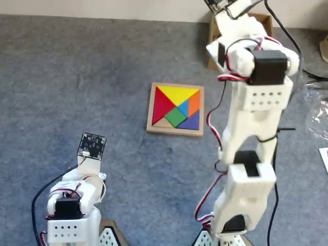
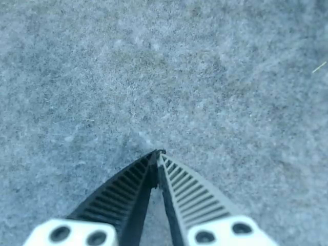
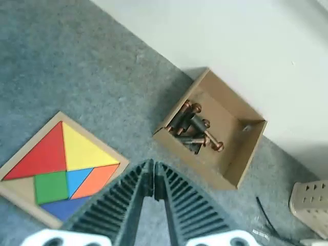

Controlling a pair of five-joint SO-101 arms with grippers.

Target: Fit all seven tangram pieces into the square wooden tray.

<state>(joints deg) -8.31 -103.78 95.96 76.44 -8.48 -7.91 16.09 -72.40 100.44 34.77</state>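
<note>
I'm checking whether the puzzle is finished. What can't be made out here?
Tray, high view: the tan corner is too small to tell piece from bare wood.
Right wrist view: right gripper covers part of the blue piece.
Cardboard box: dark rods inside partly hide one another.

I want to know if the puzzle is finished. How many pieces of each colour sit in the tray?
Red piece: 1
Yellow piece: 1
Orange piece: 1
Light blue piece: 1
Green piece: 1
Dark blue piece: 1
Total: 6. One corner of the tray looks tan; whether that is bare wood or a seventh piece, I cannot tell.
</note>
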